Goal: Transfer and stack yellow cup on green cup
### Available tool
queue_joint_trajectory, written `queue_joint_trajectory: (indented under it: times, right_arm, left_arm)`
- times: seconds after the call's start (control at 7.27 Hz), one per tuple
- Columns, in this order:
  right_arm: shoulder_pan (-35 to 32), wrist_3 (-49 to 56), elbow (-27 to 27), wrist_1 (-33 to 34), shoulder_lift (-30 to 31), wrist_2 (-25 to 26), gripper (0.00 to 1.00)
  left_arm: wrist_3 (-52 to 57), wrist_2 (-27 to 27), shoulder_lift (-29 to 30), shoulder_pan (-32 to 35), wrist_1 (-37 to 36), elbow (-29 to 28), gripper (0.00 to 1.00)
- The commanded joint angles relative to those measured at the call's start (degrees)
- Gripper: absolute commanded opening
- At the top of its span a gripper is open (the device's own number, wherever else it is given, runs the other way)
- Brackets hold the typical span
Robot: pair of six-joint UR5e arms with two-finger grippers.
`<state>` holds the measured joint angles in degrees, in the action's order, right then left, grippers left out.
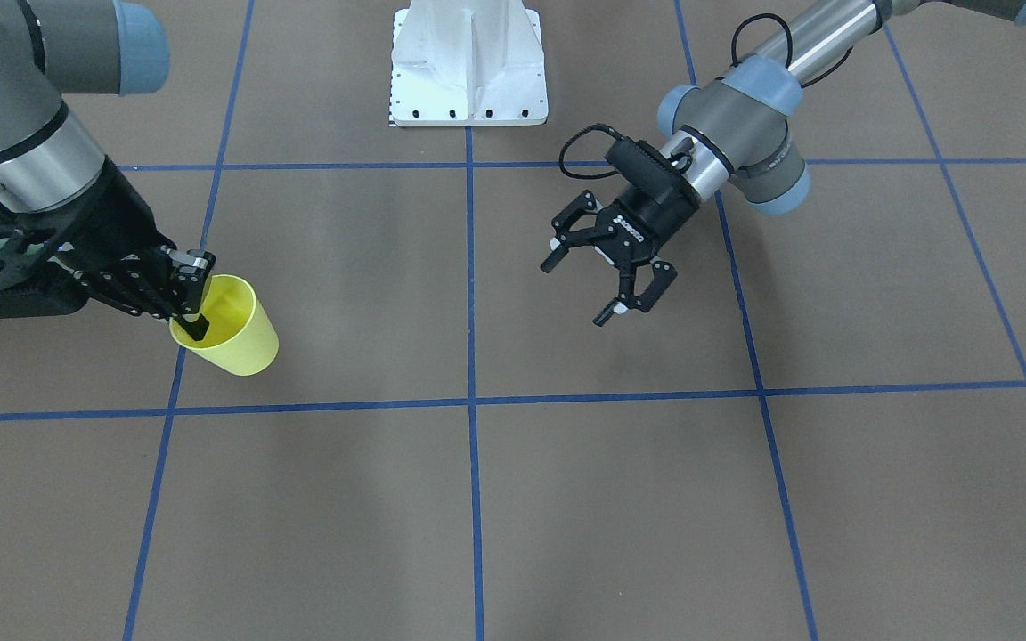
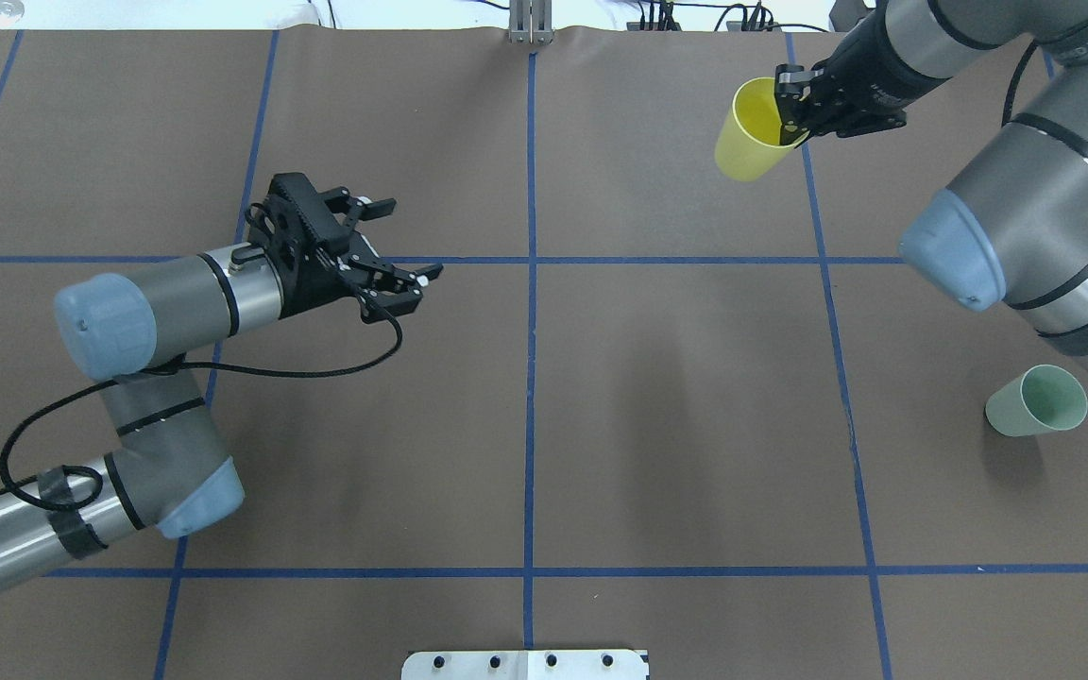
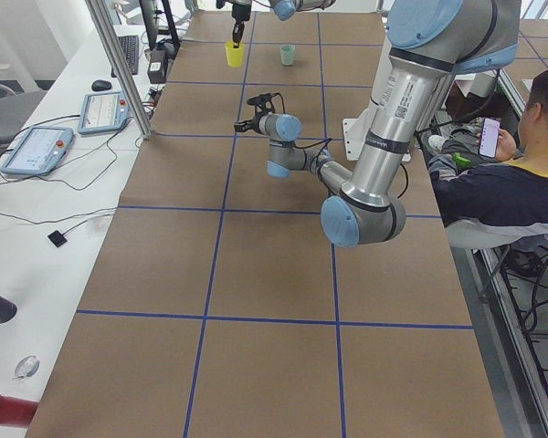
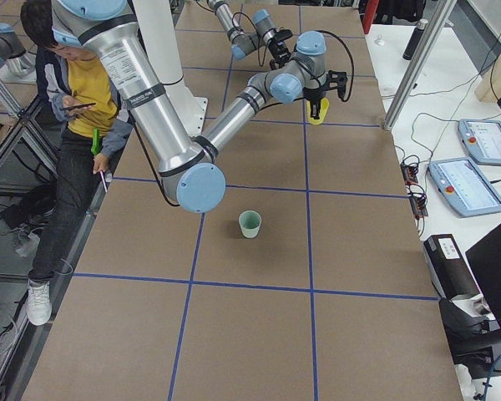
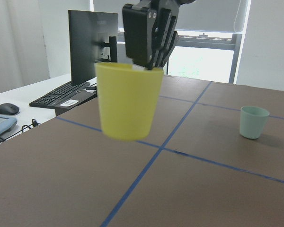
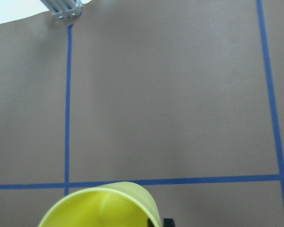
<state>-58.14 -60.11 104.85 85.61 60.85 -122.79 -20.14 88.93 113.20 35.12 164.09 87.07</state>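
Pinched yellow cup [image 2: 750, 132] rim in right jaws, aloft near far right bench [image 2: 657, 434] corner. Saw left jaws wide, empty. Judged cup light, thin, slick.

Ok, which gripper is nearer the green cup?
Right. The right gripper, holding the yellow cup, is on the same side of the centre line as the green cup; the open left gripper is across it.

A brown table [image 2: 601, 425] crossed by blue tape lines [image 2: 530, 378]. Beside it stands a white desk [image 3: 36, 210] with monitor [image 5: 87, 47] and keyboard [image 5: 59, 94]. A bright window [image 5: 203, 61] lies behind.
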Motion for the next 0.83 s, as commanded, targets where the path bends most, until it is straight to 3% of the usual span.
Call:
queue_joint_trajectory:
  times: [0.0, 0.28, 0.69]
  right_arm:
    - [-1.62, 1.83, 0.27, 0.0, 1.8, 0.01, 0.0]
    - [-1.98, 6.38, 1.05, 0.0, 4.52, -0.08, 0.0]
    - [-3.64, 8.78, 4.48, -0.09, 8.48, -0.26, 0.0]
  left_arm:
    - [0.02, 5.41, -4.55, 9.39, -13.38, 0.03, 0.99]
    - [0.19, 23.31, -5.62, 22.3, -27.88, -0.41, 1.0]
    - [0.19, 36.35, -11.32, 35.93, -39.32, -0.24, 1.0]
